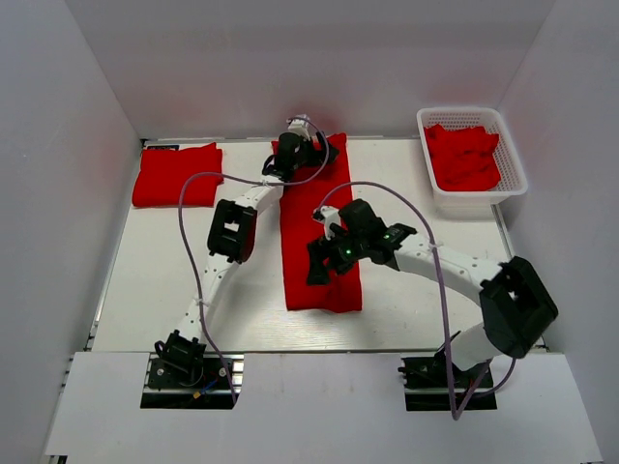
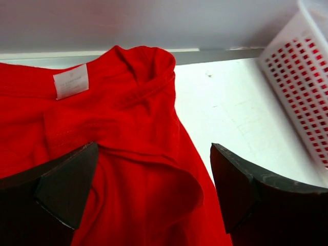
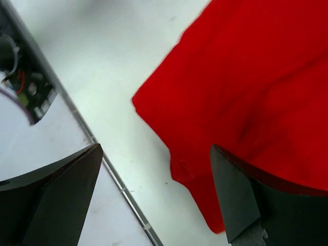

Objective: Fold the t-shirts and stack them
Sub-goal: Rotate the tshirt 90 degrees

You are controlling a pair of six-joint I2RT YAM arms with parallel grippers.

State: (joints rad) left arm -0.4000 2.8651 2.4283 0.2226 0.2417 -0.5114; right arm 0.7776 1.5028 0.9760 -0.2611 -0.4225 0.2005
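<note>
A red t-shirt, folded into a long narrow strip, lies down the middle of the table. My left gripper hovers open over its far collar end; the collar and white label show in the left wrist view, the fingers spread over the cloth. My right gripper is open above the near part of the strip; its wrist view shows the shirt's near corner and bare table between the fingers. A folded red t-shirt lies at the far left.
A white basket at the far right holds more red shirts; its wall also shows in the left wrist view. The table's near edge rail runs close to the right gripper. White walls enclose the table.
</note>
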